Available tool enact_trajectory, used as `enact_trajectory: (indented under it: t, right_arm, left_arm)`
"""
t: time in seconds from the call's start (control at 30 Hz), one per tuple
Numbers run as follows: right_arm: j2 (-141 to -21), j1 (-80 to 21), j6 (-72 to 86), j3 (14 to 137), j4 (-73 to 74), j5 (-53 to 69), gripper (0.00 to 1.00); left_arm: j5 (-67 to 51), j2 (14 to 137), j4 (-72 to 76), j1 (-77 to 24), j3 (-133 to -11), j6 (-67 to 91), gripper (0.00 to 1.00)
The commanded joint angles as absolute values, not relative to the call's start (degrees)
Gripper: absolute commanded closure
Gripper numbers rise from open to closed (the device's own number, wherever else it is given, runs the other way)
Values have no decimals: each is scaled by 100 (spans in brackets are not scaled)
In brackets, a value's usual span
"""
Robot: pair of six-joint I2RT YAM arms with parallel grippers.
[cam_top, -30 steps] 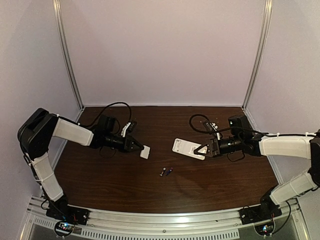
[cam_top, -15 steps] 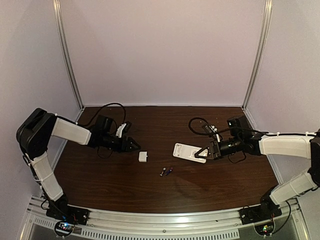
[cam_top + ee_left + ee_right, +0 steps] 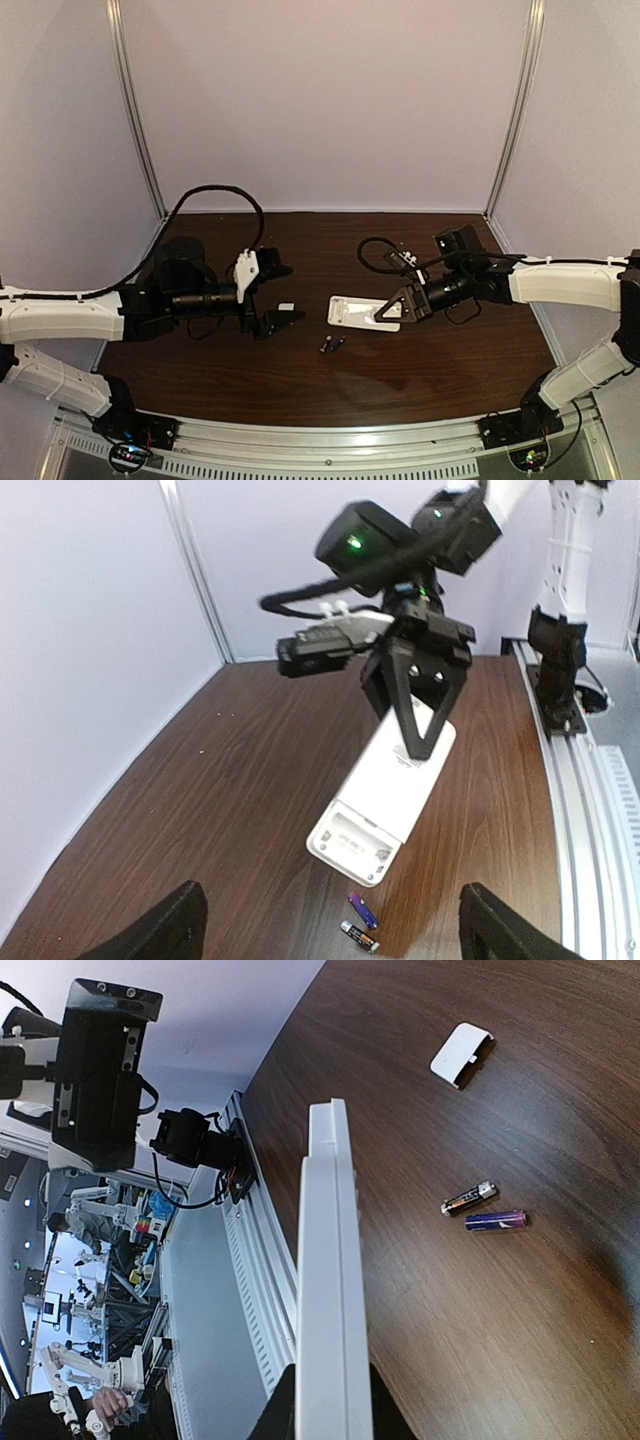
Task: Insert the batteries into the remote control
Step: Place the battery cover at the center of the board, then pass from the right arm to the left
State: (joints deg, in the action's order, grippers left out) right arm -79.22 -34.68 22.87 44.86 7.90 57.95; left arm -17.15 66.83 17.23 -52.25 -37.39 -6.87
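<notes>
The white remote control (image 3: 358, 311) is back side up, its battery bay (image 3: 362, 833) open and empty. My right gripper (image 3: 404, 304) is shut on its right end. In the right wrist view the remote (image 3: 325, 1260) runs edge-on out from between the fingers. Two batteries (image 3: 333, 344) lie side by side on the table just in front of the remote, one purple (image 3: 363, 910) and one black with an orange band (image 3: 359, 937). My left gripper (image 3: 279, 294) stands wide open to their left, with nothing between its fingers (image 3: 172, 929).
The small white battery cover (image 3: 286, 308) lies on the dark wooden table (image 3: 420, 370) close to the left gripper's lower finger; the right wrist view shows this cover (image 3: 462, 1055) too. Cables loop behind both arms. A metal rail (image 3: 330, 455) runs along the near edge.
My left gripper let go of the white cover, opened wide and turned to face the remote; the cover now lies on the table. My right gripper carried the remote a little leftward.
</notes>
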Motion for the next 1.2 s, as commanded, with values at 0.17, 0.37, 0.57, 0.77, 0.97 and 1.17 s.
enact_trajectory:
  t: [0.17, 0.37, 0.57, 0.77, 0.97, 1.17]
  right_arm:
    - [-8165, -4106, 2396, 4802, 797, 6085, 100]
    - [-8270, -4304, 2501, 4922, 741, 6146, 100]
    - [-8341, -4403, 2579, 4984, 666, 6217, 100]
    - [-8376, -4416, 2659, 5005, 531, 6282, 100]
    - [-8362, -4430, 2748, 5019, 457, 6394, 100]
    - [-8342, -4430, 2814, 5028, 404, 6400, 96]
  left_arm:
    - [-520, 7295, 981, -6244, -4156, -2720, 10]
    - [-317, 7770, 534, -6454, -4570, -3089, 8]
    - [-439, 8073, 329, -6497, -4721, -3107, 7]
    - [-342, 8239, 300, -6548, -4737, -3044, 8]
    - [-145, 8371, 177, -6545, -4900, -2975, 21]
    - [143, 8407, 262, -6541, -4953, -2818, 44]
